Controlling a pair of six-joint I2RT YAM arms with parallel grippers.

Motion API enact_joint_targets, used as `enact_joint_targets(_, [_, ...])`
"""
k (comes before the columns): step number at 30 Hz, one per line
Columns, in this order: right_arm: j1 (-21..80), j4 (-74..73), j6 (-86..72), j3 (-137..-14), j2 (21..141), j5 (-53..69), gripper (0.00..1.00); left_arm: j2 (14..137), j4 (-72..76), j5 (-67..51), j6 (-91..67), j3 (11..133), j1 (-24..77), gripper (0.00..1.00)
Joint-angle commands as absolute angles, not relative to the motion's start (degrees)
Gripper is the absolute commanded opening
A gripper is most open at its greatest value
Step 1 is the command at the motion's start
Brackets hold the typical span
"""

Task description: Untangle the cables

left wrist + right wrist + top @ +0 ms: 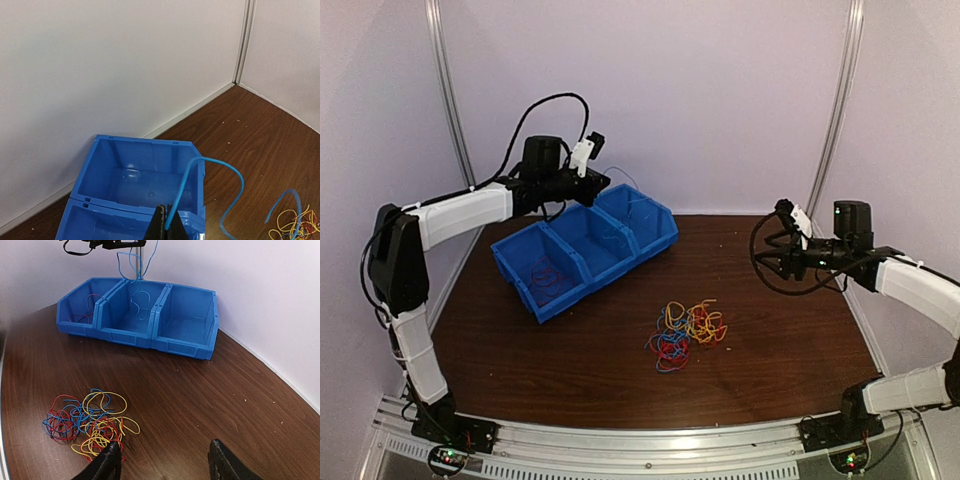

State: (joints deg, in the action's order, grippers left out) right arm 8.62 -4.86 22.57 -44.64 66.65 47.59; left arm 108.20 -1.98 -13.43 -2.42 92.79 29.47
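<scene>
A tangle of red, blue and yellow cables lies on the brown table; it also shows in the right wrist view and the left wrist view. My left gripper is high over the blue bins, shut on one blue cable. That cable arcs up and then hangs down towards the bins. My right gripper is open and empty, above the table to the right of the tangle.
Three joined blue bins stand at the back left. The left bin holds a red cable and the middle bin looks empty. The right bin looks empty. White walls enclose the table.
</scene>
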Motion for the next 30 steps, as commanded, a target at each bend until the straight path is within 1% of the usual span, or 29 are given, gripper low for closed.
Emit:
enact_joint_targets(1, [8.5, -3.6, 23.9, -44.3, 66.9, 47.5, 0.60, 106.0, -3.6, -13.2, -0.6, 93.3, 27.4, 0.00])
enact_joint_targets(4, [8.5, -4.0, 24.6, -44.3, 66.9, 47.5, 0.60, 106.8, -4.6, -13.6, 1.3, 93.9, 25.9, 0.00])
enact_joint_targets(15, [8.4, -4.8, 25.7, -44.5, 67.2, 47.2, 0.59, 111.5, -7.8, -16.1, 0.2, 94.0, 20.1, 0.00])
enact_joint_targets(22, [8.4, -5.1, 26.0, -44.4, 67.2, 47.3, 0.60, 116.1, -12.5, -10.8, 1.2, 96.4, 19.8, 0.00])
enact_joint_targets(28, [8.4, -5.0, 26.2, -44.4, 67.4, 47.2, 0.60, 118.5, -13.2, -7.3, 1.5, 95.8, 19.5, 0.00])
enact_joint_targets(29, [8.5, -5.0, 26.3, -44.4, 67.4, 47.2, 0.60, 119.2, -13.7, -7.5, 1.3, 96.5, 19.5, 0.01])
enact_joint_targets(30, [8.5, -5.1, 26.3, -44.4, 67.4, 47.2, 0.59, 119.9, -14.4, -7.8, 1.0, 97.3, 19.5, 0.06])
